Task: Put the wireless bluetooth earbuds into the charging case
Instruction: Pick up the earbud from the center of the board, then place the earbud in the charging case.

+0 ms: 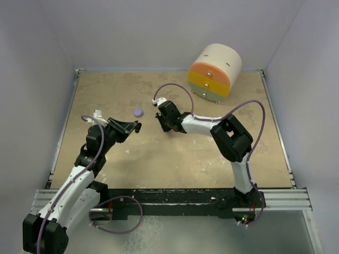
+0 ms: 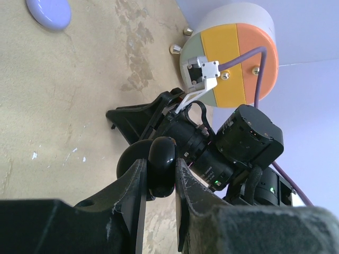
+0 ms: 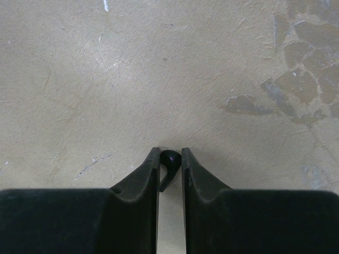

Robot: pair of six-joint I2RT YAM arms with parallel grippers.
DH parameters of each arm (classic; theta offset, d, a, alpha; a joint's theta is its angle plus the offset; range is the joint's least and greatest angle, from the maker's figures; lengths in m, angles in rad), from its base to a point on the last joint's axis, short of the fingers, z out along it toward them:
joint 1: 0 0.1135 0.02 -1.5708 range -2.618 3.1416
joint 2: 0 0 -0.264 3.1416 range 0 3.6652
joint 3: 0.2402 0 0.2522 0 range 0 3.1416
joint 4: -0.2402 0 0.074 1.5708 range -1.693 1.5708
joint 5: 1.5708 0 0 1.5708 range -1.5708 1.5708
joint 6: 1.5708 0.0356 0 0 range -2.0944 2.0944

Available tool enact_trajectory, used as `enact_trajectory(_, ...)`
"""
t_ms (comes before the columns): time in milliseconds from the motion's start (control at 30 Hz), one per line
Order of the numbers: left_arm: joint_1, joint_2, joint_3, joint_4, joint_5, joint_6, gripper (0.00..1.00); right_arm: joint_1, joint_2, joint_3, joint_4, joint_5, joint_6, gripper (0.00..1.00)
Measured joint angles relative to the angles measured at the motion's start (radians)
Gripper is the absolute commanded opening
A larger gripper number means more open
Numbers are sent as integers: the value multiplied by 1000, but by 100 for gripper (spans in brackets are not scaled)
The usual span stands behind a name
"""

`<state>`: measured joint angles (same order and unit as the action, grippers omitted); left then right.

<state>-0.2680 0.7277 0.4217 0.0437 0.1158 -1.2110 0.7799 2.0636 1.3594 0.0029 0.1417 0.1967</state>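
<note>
Nearest the bases, the left gripper [image 1: 133,127] has its jaws clamped on a glossy black rounded piece [image 2: 161,161] held clear of the desk [image 1: 185,159]. I take it for the charging case. A second black lobe behind it may be its lid, though I cannot tell whether it is open. Just beyond, the right gripper [image 3: 170,152] is down at the desk with its jaws closed on the black earbud [image 3: 169,160], pinching the bulb at the very tips while the stem trails back between them. That is a thin hold on a slick, tiny part, so the lift should be slow and straight up, without twisting. The bud then goes to the case stem first, squared to its well before any push. The left arm helps most by turning the case's opening toward the incoming bud and holding firm. Farther out a lilac puck [image 1: 138,112] lies near both grippers, and the cylindrical drawer unit [image 1: 214,71] sits at the far edge. I cannot find the lilac earbud.
</note>
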Motion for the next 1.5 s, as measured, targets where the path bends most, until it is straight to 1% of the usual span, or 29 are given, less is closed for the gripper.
enact_trajectory(167,0,20,0,7,3,0,0,0,0,1,-2,5,7,0)
enact_trajectory(267,0,37,0,24,6,-1,0,1,-10,-4,1,5,14,0)
enact_trajectory(367,0,67,0,57,15,-9,0,1,-58,-38,23,14,15,0)
enact_trajectory(433,1,91,-1,84,22,-19,0,1,-126,-82,57,30,17,0)
enact_trajectory(600,2,174,-2,163,51,-58,0,3,-340,-198,217,75,22,0)
enact_trajectory(733,2,251,-2,224,72,-97,0,5,-471,-280,361,98,24,0)
enact_trajectory(800,2,284,0,245,81,-115,0,5,-504,-311,421,103,24,0)
enact_trajectory(1033,1,406,32,345,109,-211,0,8,-524,-384,545,91,2,0)
enact_trajectory(1200,-27,497,61,438,116,-286,0,39,-541,-451,634,82,-30,0)
enact_trajectory(1367,-79,566,108,467,116,-327,0,72,-575,-485,705,76,-69,0)
enact_trajectory(1500,-95,598,144,471,116,-351,0,84,-580,-485,746,72,-100,0)
